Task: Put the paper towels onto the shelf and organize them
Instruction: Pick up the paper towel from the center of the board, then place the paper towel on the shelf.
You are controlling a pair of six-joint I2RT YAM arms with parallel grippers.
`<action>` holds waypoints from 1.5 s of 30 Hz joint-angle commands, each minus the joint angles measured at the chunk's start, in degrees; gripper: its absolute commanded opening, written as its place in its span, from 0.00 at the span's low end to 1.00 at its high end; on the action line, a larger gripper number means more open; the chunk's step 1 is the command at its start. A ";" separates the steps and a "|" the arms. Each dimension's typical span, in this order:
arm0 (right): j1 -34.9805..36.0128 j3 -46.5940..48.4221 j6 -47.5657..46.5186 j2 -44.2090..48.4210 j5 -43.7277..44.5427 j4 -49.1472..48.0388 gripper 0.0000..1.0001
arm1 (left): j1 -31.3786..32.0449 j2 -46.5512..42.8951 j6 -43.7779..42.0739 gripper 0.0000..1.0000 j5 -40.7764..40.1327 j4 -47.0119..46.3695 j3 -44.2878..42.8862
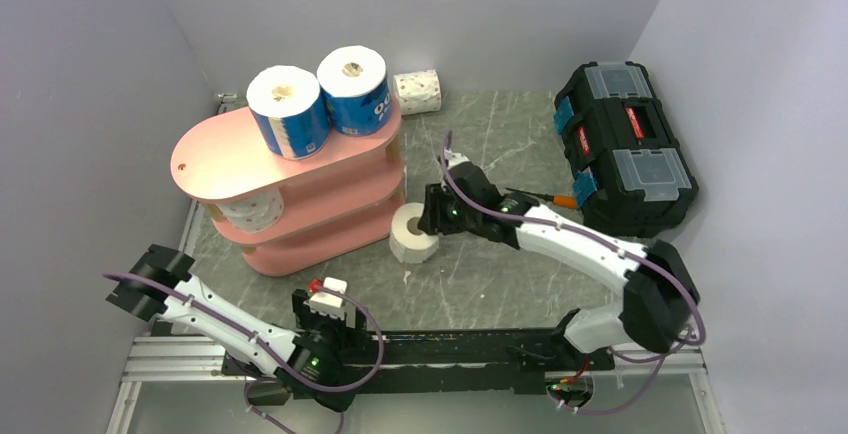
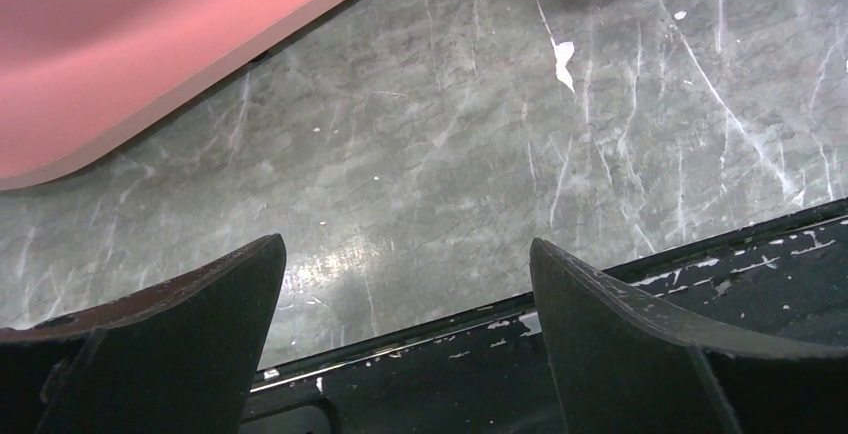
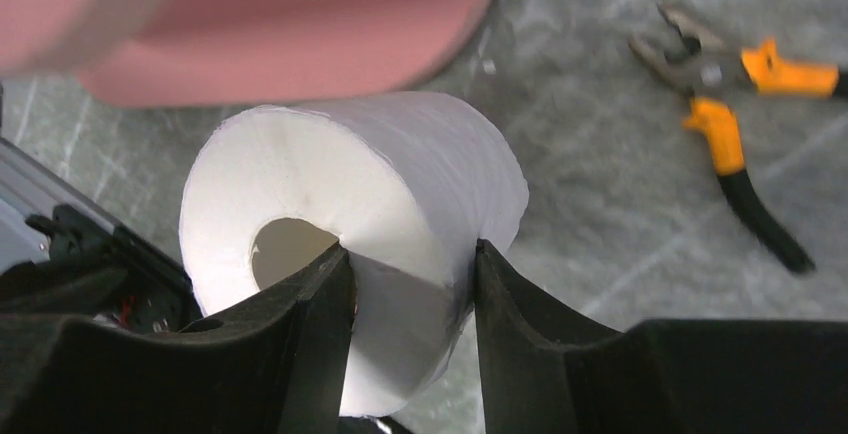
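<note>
Down at the bottom left of the overhead view, the left gripper [image 2: 405,244] hangs low over the grey table [image 1: 480,284] beside the black base rail [image 2: 600,354]. Its jaws are spread wide with nothing between them.

Further in, at mid-frame, the right gripper [image 3: 412,254] is clamped on the plain white roll [image 1: 413,232]. One finger sits at the mouth of the hollow core and the other presses the outer wall. That roll is held in the air above the table, just in front of the lowest board of the pink shelf [image 1: 220,154]; whether the two touch I cannot tell. Orange-handled pliers [image 3: 730,104] lie on the table to the right of the gripper.

On the shelf, left of centre, a middle-tier roll [image 1: 250,212] sits under the top board. On the top board's right end a blue-wrapped roll [image 1: 290,112] stands against a second blue-wrapped roll [image 1: 355,89].

Beyond them, at upper middle, a speckled roll [image 1: 418,92] lies on its side by the back wall. The black toolbox [image 1: 625,149] sits at upper right, well apart.
</note>
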State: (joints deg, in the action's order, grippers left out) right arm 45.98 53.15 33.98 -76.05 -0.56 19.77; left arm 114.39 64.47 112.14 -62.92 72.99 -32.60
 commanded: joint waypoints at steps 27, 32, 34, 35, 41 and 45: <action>-4.03 16.64 7.26 -22.90 -0.95 -18.57 0.37 | 3.58 1.85 12.98 0.99 -3.50 10.29 -1.46; -4.31 16.94 8.83 -23.82 -1.53 -19.55 0.37 | 3.82 3.07 14.36 0.99 -3.41 11.48 -1.92; -4.32 17.16 9.28 -24.27 -1.70 -19.51 0.37 | 3.93 3.49 14.87 0.99 -3.27 11.95 -2.13; -4.26 17.16 9.49 -24.30 -1.79 -20.21 0.37 | 4.04 3.62 15.09 0.99 -3.32 12.14 -2.18; -4.36 17.96 9.79 -25.04 -2.13 -21.20 0.38 | 4.52 4.64 17.23 0.99 -3.19 13.72 -2.55; -4.29 17.86 10.26 -25.27 -2.71 -21.99 0.41 | 4.86 5.28 18.04 0.99 -3.10 14.43 -2.88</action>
State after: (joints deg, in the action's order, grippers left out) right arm 41.91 68.53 40.80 -99.96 -2.52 6.20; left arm 118.34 69.19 118.39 -64.64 84.97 -33.69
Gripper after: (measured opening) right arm 0.445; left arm 0.989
